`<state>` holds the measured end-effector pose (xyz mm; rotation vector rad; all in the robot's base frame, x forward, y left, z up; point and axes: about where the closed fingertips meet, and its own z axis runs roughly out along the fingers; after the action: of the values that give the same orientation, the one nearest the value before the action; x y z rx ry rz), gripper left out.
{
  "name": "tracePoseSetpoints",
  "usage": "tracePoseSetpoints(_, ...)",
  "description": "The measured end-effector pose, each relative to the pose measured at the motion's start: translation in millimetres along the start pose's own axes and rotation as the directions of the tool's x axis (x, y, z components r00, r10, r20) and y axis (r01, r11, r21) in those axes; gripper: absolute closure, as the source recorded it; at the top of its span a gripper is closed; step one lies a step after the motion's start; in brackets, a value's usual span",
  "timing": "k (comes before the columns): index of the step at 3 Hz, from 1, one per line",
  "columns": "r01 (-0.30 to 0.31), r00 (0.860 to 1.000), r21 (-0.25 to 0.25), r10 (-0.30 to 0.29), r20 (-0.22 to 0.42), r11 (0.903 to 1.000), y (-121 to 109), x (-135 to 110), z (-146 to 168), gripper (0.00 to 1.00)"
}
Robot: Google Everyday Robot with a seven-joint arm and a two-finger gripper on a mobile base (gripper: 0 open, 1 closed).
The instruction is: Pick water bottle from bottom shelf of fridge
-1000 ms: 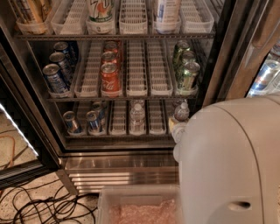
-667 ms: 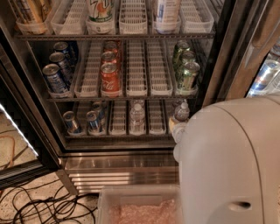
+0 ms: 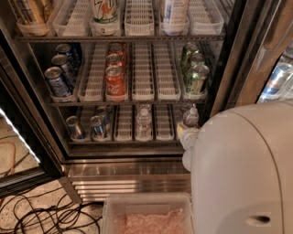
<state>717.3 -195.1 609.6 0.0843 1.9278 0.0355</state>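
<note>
One clear plastic bin nearest, at the bottom edge, pinkish stuff inside. To its left, black cables looped over the speckled floor. On the right, filling that lower corner, the arm's big white shell. At the shell's left edge, pale rounded parts, taken for the gripper, level with the right end of the bottom shelf of the fridge; whether spread or closed, cannot tell.

Farther in, above the ribbed steel base, on that lowest rack: the water bottle, upright in a middle lane tray, white cap up, apart from the gripper and untouched. Three silver-topped cans in the lanes to its left. At the far right, a darker small bottle, just behind the pale parts.

One rack up, dark blue cans at left, orange cans centre-left, green cans at right. Highest and farthest, tall cans in white trays.
</note>
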Motion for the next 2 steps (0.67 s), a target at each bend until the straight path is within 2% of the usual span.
tracePoseSetpoints(2,-0.014,0.999,-0.021,0.013,-0.037,0.9997,13.9,6.8,-3.3,1.0)
